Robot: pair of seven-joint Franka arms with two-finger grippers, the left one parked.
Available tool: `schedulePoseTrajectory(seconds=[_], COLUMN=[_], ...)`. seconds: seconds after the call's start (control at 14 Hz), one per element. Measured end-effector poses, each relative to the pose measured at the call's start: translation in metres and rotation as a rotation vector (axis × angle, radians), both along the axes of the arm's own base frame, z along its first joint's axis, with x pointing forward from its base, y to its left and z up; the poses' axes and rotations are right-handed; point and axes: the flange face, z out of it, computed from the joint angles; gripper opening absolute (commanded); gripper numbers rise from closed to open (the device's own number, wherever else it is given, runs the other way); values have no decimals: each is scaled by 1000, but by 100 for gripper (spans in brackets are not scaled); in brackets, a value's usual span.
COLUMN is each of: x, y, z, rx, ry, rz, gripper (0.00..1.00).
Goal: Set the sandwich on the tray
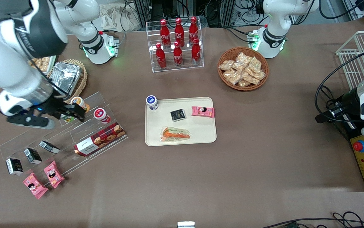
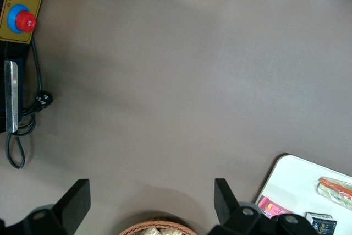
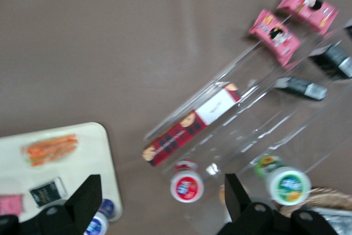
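Note:
The sandwich (image 1: 175,134), a clear-wrapped wedge with orange and green filling, lies flat on the cream tray (image 1: 201,133), near the tray's edge closest to the front camera. My right gripper (image 1: 76,113) hovers open and holds nothing, above the clear acrylic shelf (image 1: 58,139) toward the working arm's end of the table, well apart from the tray. The right wrist view shows the sandwich (image 3: 50,148) on the tray (image 3: 88,152), with the gripper (image 3: 162,193) spread wide above a red-lidded cup (image 3: 187,185). In the left wrist view a tray (image 2: 294,177) corner and the sandwich (image 2: 335,190) are visible.
Also on the tray are a blue-lidded cup (image 1: 152,102), a black packet (image 1: 178,115) and a pink packet (image 1: 203,111). The shelf carries a cookie box (image 1: 101,139), cups and small packets. A cola bottle rack (image 1: 177,44) and a cracker basket (image 1: 243,68) stand farther from the front camera.

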Motion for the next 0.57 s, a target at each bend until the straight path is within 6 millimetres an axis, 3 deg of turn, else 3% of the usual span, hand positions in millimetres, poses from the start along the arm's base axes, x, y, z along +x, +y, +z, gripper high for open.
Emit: schedulePoseTrajectory(seconds=[0.29,0.57], x=[-11,-7], y=[-58,-74], z=[27,38], rx=[-13,-41], ry=[-13,-37], rz=[45,127], gripper=[99,99])
